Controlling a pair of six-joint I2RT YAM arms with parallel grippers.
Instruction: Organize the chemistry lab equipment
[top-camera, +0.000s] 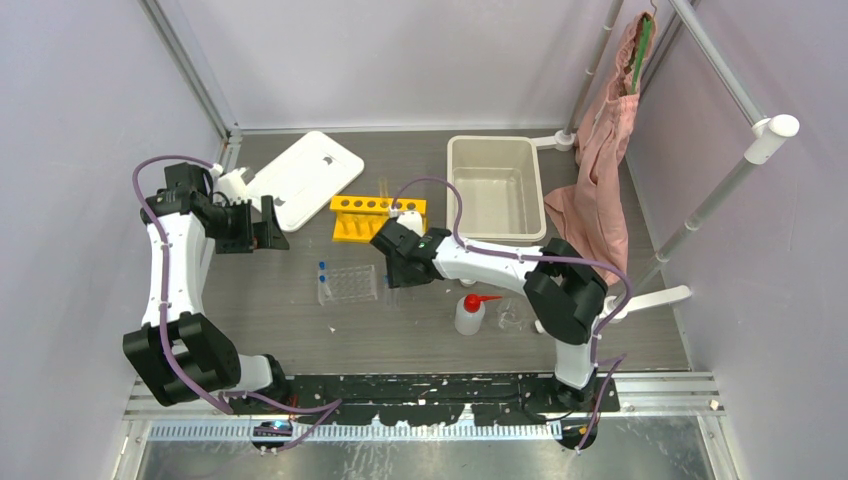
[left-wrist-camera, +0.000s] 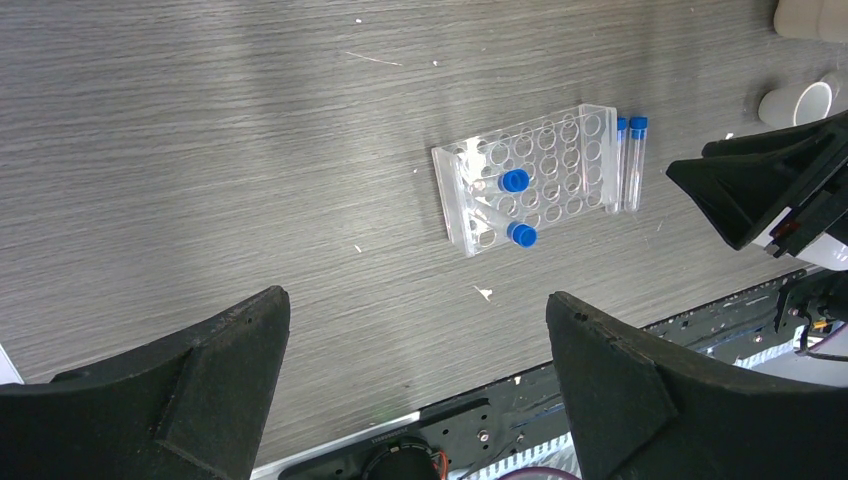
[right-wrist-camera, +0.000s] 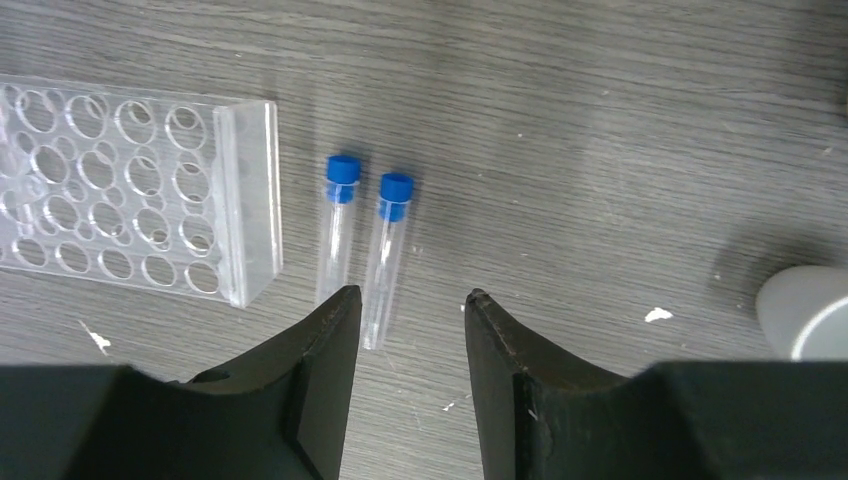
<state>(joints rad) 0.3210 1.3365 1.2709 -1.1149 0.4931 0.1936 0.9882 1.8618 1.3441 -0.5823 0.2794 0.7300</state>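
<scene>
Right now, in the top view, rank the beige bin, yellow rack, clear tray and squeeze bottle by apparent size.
Largest to smallest:
1. beige bin
2. yellow rack
3. clear tray
4. squeeze bottle
No two look alike in size.

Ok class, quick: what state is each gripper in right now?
Left gripper: wide open, empty.
Right gripper: open, empty, over the end of a clear blue-capped vial.

Grey wood-grain table (top-camera: 300, 330), pale lilac walls (top-camera: 400, 60)
</scene>
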